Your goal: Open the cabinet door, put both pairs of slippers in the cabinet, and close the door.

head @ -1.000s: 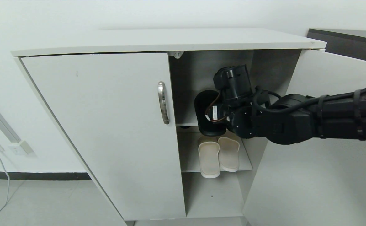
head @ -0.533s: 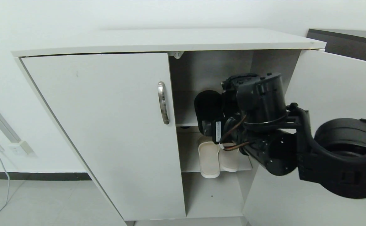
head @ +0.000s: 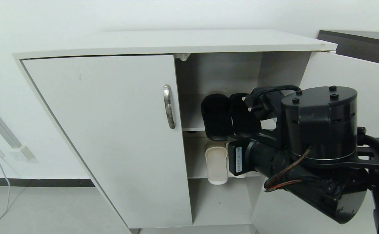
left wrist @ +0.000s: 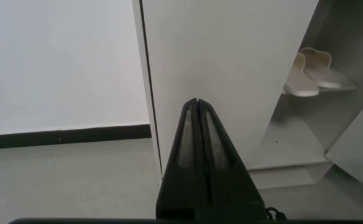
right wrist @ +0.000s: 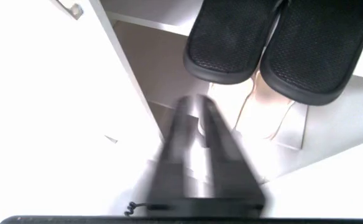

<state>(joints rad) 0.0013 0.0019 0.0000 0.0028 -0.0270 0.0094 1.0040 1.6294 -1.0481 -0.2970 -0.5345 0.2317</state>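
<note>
Both pairs look stowed already. The black rubber slippers point(head: 216, 117) are sat on the upper shelf point(head: 189, 128) of the white two-door cabinet point(head: 176, 39), and the beige foam slippers point(head: 216, 162) are parked on the middle shelf point(head: 195, 162). So the step in hand is judged to be shutting the open right-hand door point(head: 364, 73). Worth noting: the ends of both pairs are poked out past the shelf fronts, so a nudge inward might be needed or the door could get stopped short. The right arm point(head: 319, 130) is hung across the opening, so it'd have to be cleared out first. Then the door's outer face should be pushed near its free edge, slow and steady, until it's flush with the closed left door point(head: 105, 130) and its metal bar handle point(head: 167, 106). The right gripper point(right wrist: 198, 102) is seen with jaws closed up and nothing held, bit blurry though. The left gripper point(left wrist: 197, 102) is pinched tight too, empty, held low outside the closed door near the grey floor point(left wrist: 76, 180). How wide the door stands is given by the head view. The black pair's dotted soles point(right wrist: 231, 43) and their overhang are caught from underneath by the right wrist view, and the beige pair point(left wrist: 312, 71) is glimpsed past the door edge from the left wrist.
</note>
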